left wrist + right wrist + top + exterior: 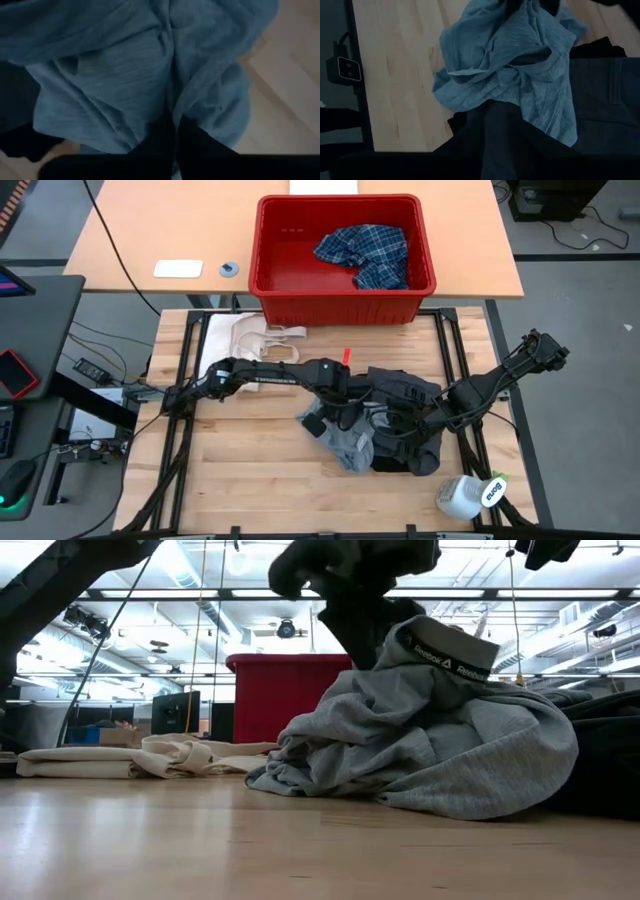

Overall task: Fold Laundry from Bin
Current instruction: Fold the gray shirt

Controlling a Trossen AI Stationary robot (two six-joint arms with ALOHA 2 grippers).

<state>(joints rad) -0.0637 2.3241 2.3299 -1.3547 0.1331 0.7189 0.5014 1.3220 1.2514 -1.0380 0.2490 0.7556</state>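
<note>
— So which arm has the light grey garment (352,442)?
— Left gripper (343,418): jaws clamped together on its top fold, mid-counter (250,470).
— And the right gripper (408,423)?
— Just beside, among dark clothes; I cannot tell its jaws.

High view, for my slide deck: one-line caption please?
Left gripper shut on light grey garment; plaid shirt in red bin.
</note>
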